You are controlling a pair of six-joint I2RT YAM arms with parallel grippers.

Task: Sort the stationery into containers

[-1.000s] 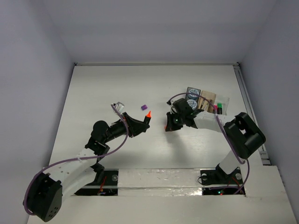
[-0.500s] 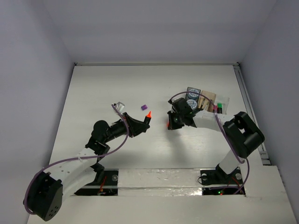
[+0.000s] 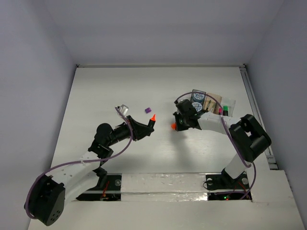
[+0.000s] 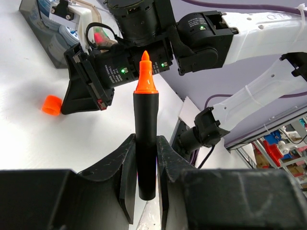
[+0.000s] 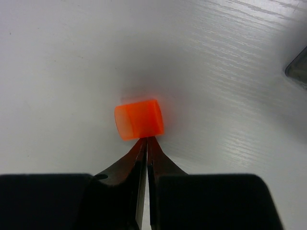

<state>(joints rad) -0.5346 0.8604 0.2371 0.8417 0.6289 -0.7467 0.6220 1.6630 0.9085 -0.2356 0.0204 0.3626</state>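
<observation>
My left gripper (image 4: pixel 145 143) is shut on a black-bodied highlighter (image 4: pixel 145 124) with a bare orange tip, held off the table; it also shows in the top view (image 3: pixel 151 118). An orange cap (image 5: pixel 139 119) lies on the table just beyond the tips of my right gripper (image 5: pixel 146 140), whose jaws are closed together and hold nothing. In the top view the cap (image 3: pixel 173 126) sits left of my right gripper (image 3: pixel 179 123). A purple cap (image 3: pixel 147 110) lies loose farther left. The clear box (image 3: pixel 217 102) holds markers, and the dark grey holder (image 3: pixel 197 94) holds blue-and-white patterned pieces.
The two grippers face each other about a hand's width apart near the table's middle. The containers stand right behind my right wrist. A rail (image 3: pixel 256 115) runs along the table's right edge.
My right gripper has drawn back a little toward the box, and the orange cap now shows free at its tips. The left arm has barely moved.
</observation>
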